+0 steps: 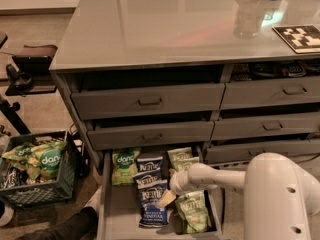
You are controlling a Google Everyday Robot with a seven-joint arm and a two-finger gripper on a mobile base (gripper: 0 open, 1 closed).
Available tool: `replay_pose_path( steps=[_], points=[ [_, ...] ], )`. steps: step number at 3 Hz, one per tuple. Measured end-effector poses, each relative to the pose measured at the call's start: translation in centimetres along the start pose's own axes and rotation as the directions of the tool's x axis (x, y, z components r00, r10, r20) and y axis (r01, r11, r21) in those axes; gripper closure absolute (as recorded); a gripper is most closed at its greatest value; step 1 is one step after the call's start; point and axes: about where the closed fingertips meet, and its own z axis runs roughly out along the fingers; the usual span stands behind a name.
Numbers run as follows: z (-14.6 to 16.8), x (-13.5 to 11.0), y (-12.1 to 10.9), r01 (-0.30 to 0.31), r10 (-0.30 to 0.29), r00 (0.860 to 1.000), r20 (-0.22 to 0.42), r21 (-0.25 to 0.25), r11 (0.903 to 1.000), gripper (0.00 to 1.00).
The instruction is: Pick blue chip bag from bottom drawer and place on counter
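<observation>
The bottom drawer (119, 211) is pulled open at the cabinet's foot. Three dark-blue Kettle chip bags lie down its middle: one at the back (150, 164), one in the middle (146, 180), and the nearest (151, 205) showing "vinegar" lettering. My gripper (166, 199) reaches in from the right on a white arm and sits at the right edge of the nearest blue bag, low over the drawer. The glossy grey counter (150, 24) spans the top of the cabinet.
A green "dang" bag (125, 166) and pale green Kettle bags (180, 158) (192, 211) share the drawer. The upper drawers (147, 101) stand slightly open. A black crate (37, 184) of green bags is on the left, with a dark shoe (65, 228) below it. A checkered tag (300, 36) and a clear bottle (247, 16) stand on the counter.
</observation>
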Motion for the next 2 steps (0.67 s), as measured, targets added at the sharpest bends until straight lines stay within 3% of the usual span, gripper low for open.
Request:
replay_pose_path(
  steps=[2],
  points=[
    [2.2, 1.5, -0.2, -0.033, 0.032, 0.999, -0.02, -0.018, 0.9993, 0.1]
  ],
)
